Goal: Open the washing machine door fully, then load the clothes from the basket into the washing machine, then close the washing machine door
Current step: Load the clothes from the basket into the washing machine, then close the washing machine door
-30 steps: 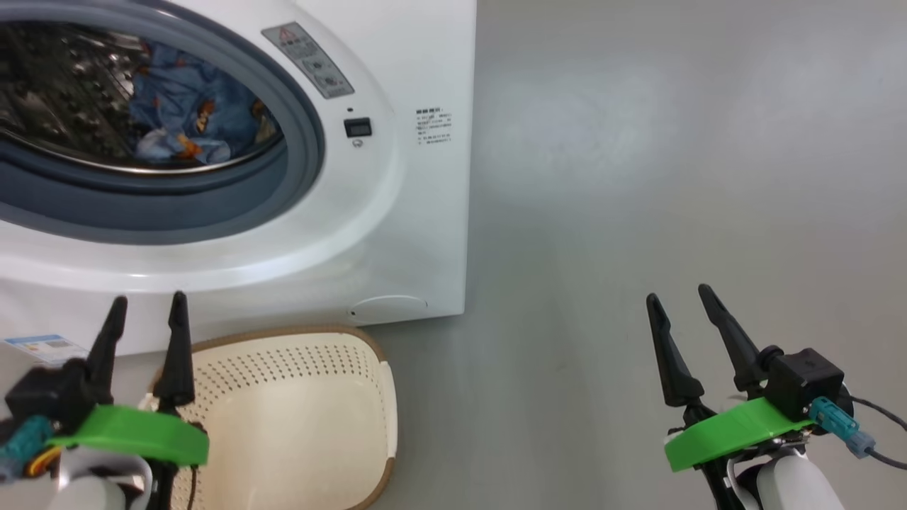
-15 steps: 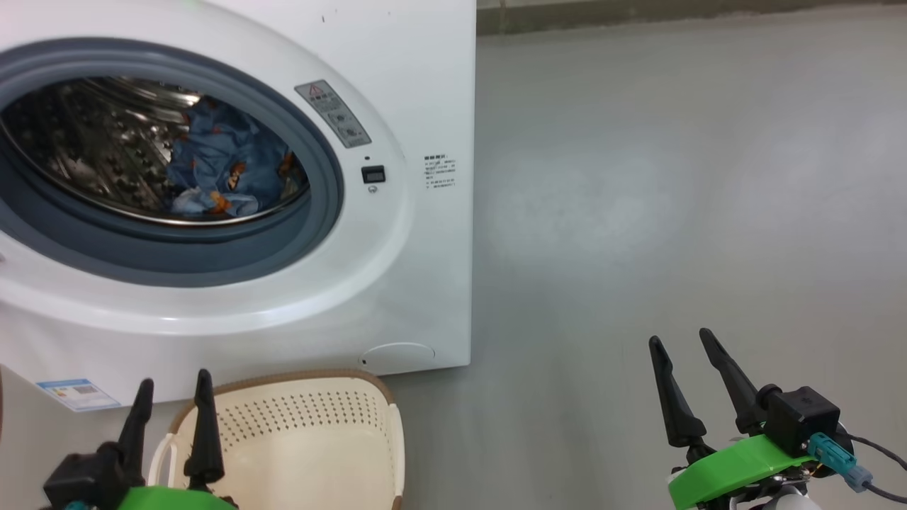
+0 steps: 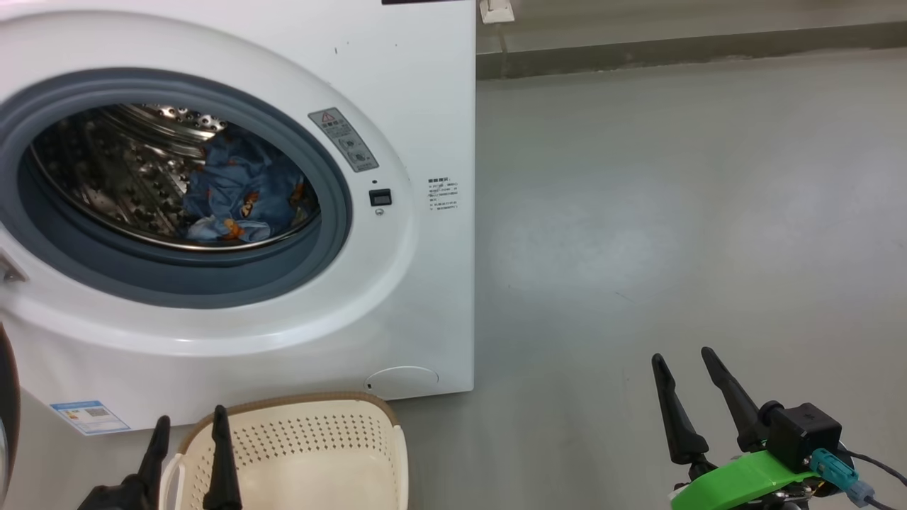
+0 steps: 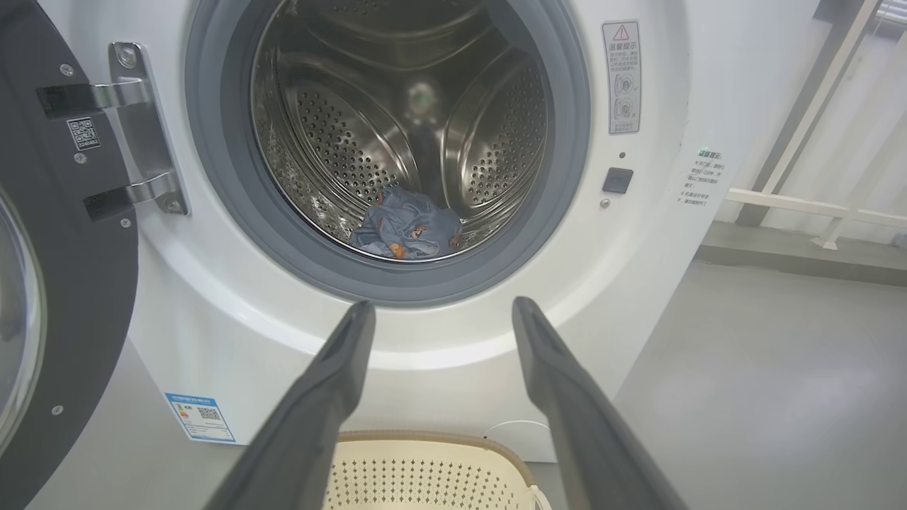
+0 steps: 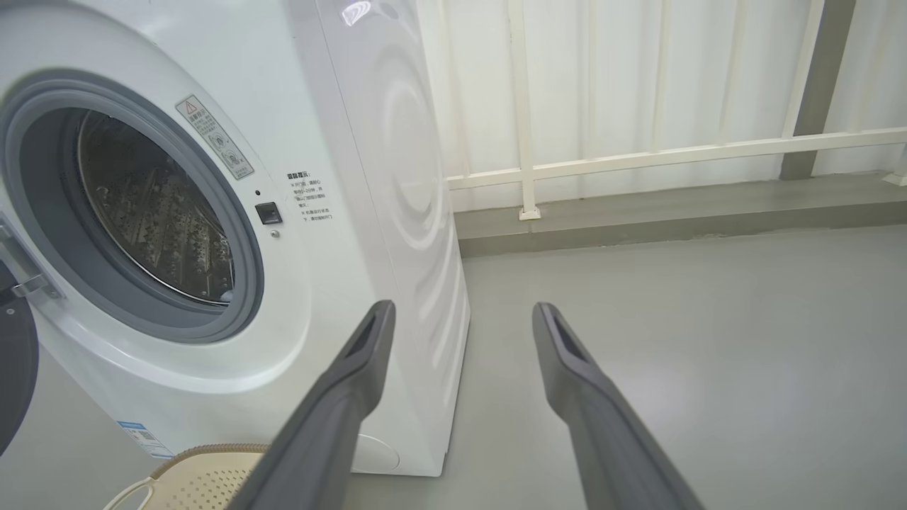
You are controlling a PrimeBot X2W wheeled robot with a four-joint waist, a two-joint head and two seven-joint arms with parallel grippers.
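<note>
The floor [image 3: 673, 212] is smooth, pale grey and faintly glossy, with a soft, wide patch of reflected light on it. Along its far edge runs a low, darker grey kerb [image 5: 673, 212]. On the kerb stands a white railing [image 5: 638, 152], its slim post [image 5: 521, 106] fixed by a small base plate [image 5: 528, 211]. Behind the railing is a white wall [image 5: 638, 71] with vertical seams. A grey pillar [image 5: 808, 78] rises from the kerb. The light is even and diffuse.
</note>
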